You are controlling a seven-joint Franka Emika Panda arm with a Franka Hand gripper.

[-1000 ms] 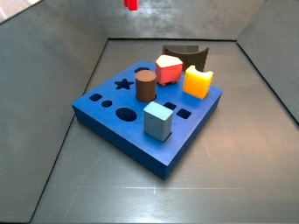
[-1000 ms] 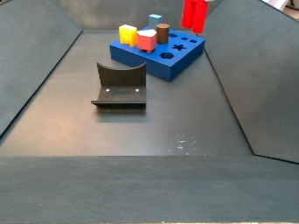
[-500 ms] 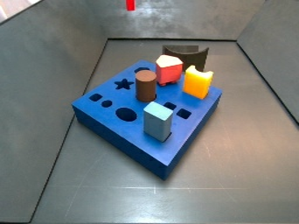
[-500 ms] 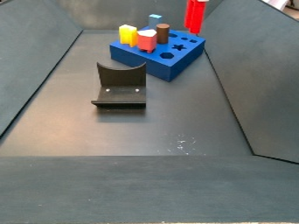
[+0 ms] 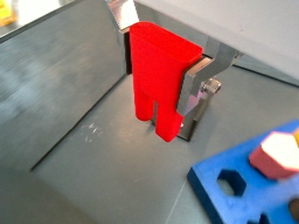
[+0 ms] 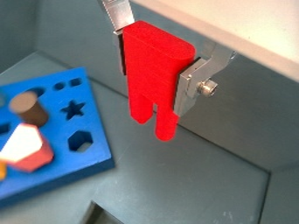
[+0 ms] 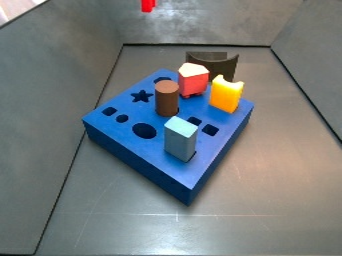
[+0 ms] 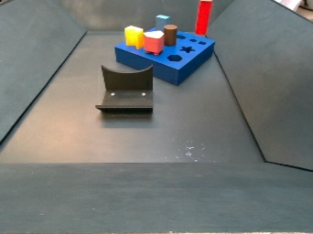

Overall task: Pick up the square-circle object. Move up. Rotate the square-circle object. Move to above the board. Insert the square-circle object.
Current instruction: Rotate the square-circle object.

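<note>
the end effector [image 5: 163,77] grips the square-circle object [image 5: 158,77] high above the board [image 7: 154,150], which holds several blocks.

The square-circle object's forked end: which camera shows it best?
A wrist view: the square-circle object stands mid-frame, both legs plain, held in the pincer. The other wrist view shows it nearly as well. One side view catches only a red sliver at the frame's top; the other shows a slim bar above the board.
</note>
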